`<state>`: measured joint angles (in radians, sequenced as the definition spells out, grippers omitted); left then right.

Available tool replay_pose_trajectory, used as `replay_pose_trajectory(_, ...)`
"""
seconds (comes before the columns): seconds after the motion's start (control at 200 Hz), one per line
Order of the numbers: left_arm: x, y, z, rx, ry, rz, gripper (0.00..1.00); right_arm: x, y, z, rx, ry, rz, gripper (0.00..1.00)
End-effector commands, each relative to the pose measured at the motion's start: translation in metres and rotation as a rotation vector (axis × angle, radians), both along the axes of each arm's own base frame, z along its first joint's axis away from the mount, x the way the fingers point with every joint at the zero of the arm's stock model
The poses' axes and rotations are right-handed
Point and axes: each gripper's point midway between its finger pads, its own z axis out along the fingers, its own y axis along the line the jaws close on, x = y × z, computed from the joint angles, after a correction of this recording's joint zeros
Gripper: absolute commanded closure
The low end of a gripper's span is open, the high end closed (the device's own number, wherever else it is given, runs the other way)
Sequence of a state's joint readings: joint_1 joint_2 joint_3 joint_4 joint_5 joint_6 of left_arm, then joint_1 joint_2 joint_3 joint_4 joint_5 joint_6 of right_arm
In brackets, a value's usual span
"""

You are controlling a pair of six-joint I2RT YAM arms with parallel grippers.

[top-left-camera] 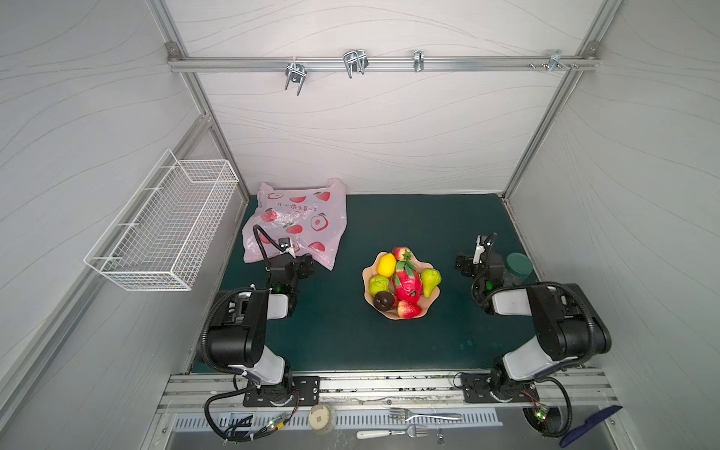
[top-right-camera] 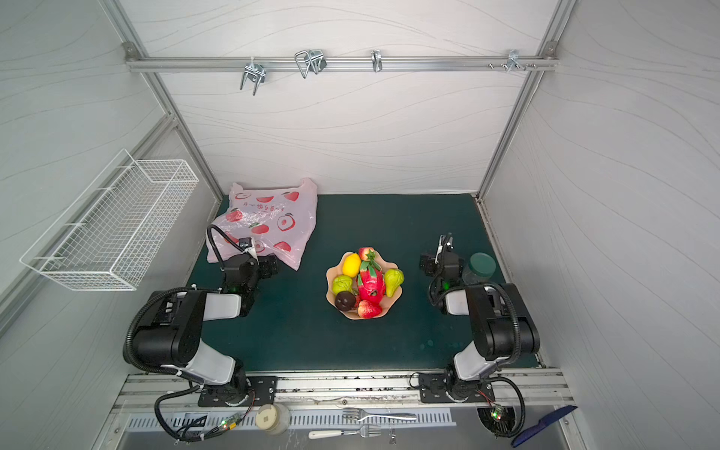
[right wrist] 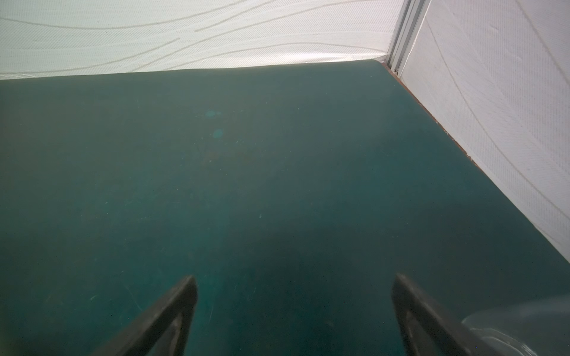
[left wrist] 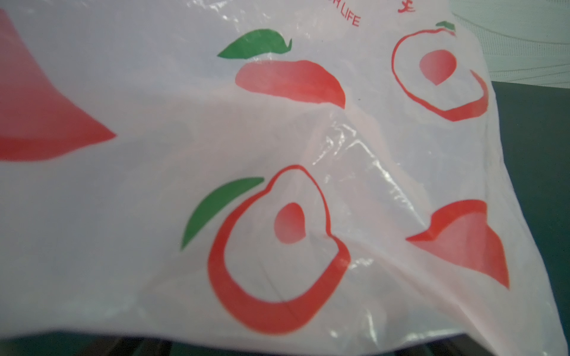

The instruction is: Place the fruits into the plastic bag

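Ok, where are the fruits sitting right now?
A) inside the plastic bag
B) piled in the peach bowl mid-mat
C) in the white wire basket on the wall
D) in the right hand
B: the fruits are all heaped in the peach bowl at the middle of the mat, well apart from the plastic bag, which lies at the back left.
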<state>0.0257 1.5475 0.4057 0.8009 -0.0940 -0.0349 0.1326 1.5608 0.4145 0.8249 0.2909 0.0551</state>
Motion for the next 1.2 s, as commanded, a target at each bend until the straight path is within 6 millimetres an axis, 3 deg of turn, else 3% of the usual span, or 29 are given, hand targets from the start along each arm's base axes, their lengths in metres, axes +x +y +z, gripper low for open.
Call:
replay_pose_trajectory(0.0,0.009,0.004,0.013,0.001,-0.046,0.015,0.00,0.002,0.000,0.001,-0.015,0.000,0.000,0.01)
replay_pose_trajectory(0.915,0.010,0.004,0.013,0.003,-0.046,0.015,0.00,0.002,0.000,0.002,-0.017,-0.009,0.003,0.01)
replay_pose_trajectory(1.085,0.009,-0.001,0.020,-0.001,-0.062,-0.015,0.01,-0.006,0.012,0.013,-0.052,-0.051,0.051,0.01)
replay_pose_trajectory(1.195,0.009,-0.001,0.034,0.001,-0.043,-0.021,0.01,-0.007,0.012,0.037,-0.071,-0.046,0.019,0.01)
